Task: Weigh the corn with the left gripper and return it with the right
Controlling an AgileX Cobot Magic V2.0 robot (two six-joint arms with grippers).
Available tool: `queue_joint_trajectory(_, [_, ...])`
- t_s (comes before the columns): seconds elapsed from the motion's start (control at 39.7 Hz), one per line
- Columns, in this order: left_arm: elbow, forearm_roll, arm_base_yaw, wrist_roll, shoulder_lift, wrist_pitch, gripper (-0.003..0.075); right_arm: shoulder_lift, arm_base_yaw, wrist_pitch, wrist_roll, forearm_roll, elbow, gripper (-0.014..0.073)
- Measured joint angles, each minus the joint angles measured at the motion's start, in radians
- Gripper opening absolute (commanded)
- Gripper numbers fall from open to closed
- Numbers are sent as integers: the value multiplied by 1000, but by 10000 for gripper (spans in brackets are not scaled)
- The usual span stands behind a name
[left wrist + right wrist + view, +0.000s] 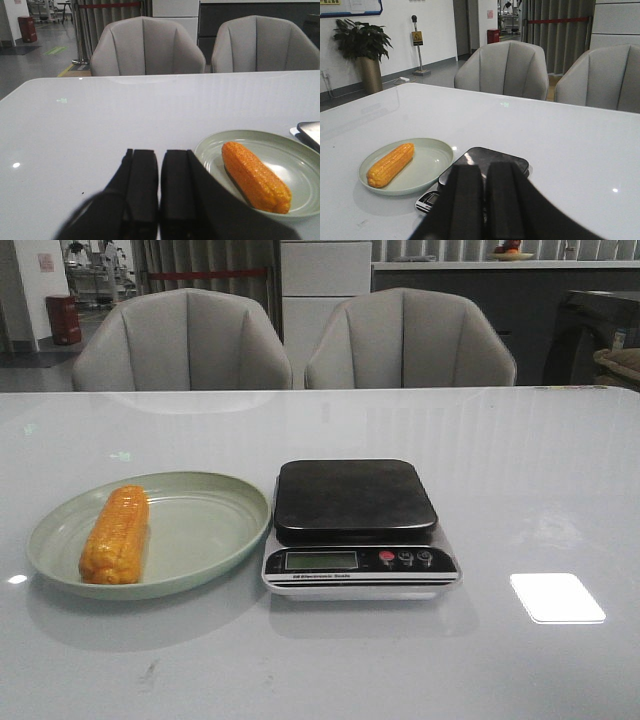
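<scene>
Nothing is picked up yet, so the step in hand looks like the first reach for the corn. Closest in, the left gripper is seen with its jaws pressed together and nothing between them, moving high over the table just short of the plate; the right gripper is clenched and empty too, sitting near the scale. So the left jaws probably need to be opened wide before anything else is tried. A bit further out, the corn is lying flat on the left part of the pale green plate, its length running roughly front to back, not touching the scale beside it. A good grab is likely made across the middle of the cob, jaws squared to its long axis, since a rounded cob can be rolled or squirted out if it's caught near a blunt end. The plate rim should be cleared on the way down. Beyond that, the dark platform is bare, and the far chairs don't matter here.
</scene>
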Motion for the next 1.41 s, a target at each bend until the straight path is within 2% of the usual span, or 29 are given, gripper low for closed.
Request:
queue_joint_trajectory(0.13, [0,0,2,0,0,-56,124,0,0,0,0,0,0,185])
queue_joint_trajectory(1.18, [0,0,2,0,0,-54,124,0,0,-1,0,-2,4,185])
queue_joint_trajectory(1.41, [0,0,2,0,0,-54,124,0,-89,-26,0,-2,78,185])
